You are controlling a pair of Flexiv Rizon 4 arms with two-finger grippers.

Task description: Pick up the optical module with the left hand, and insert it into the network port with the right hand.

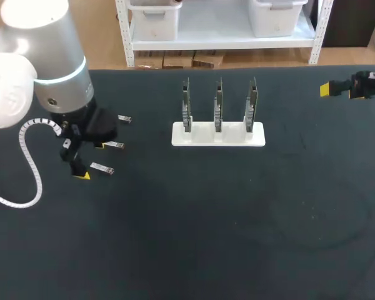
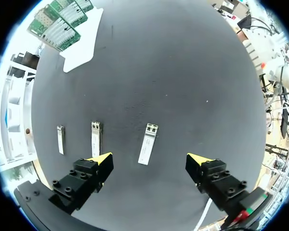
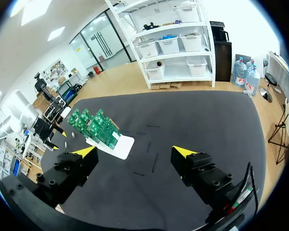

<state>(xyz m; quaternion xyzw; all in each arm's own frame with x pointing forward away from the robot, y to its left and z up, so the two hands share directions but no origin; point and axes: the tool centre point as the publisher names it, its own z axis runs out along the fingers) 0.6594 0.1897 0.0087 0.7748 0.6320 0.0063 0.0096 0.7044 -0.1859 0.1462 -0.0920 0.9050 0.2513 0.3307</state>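
Presently the left gripper [image 2: 149,161] hangs released over the surface [image 2: 183,72], the nearest optical module [image 2: 148,143] lying loose just ahead between its fingers, long axis across their closing line, while the right gripper [image 3: 135,152], likewise released, stands well apart.

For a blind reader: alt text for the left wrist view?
Left gripper, jaws open, over a table; one optical module lies ahead between them, two more modules beside it. A white stand of circuit boards sits beyond.

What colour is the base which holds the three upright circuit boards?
The base is white, seen best in the head view.
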